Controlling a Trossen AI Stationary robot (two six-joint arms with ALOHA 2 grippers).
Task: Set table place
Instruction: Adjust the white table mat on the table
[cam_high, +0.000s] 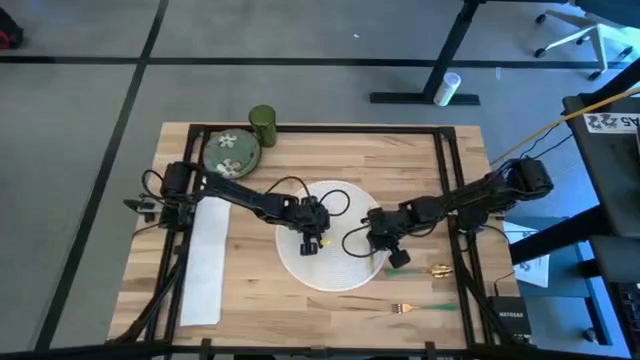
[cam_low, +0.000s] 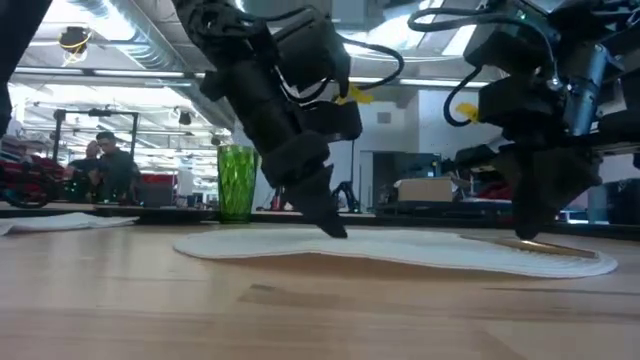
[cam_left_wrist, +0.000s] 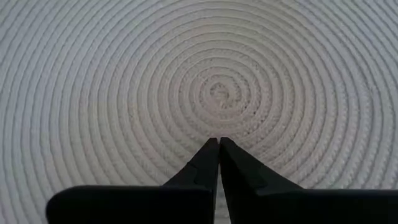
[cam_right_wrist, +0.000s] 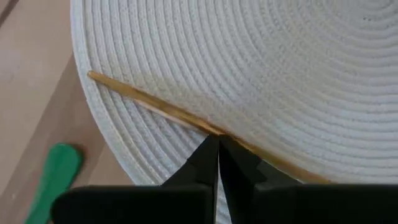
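A round placemat (cam_high: 335, 240) of coiled white rope lies flat at the middle of the surface (cam_high: 420, 165), a pale plank butcher-block top edged with thin black rails. The left gripper (cam_left_wrist: 219, 142) rests its closed fingers on the mat's centre rings. The right gripper (cam_right_wrist: 218, 138) sits at the mat's right edge, fingers pressed together over a thin golden rod (cam_right_wrist: 143, 99) that crosses the rim; whether they pinch it I cannot tell. A ribbed green cup (cam_high: 262, 125) and a flowered plate (cam_high: 230, 152) crowd the far left corner; bare wood lies open near the front.
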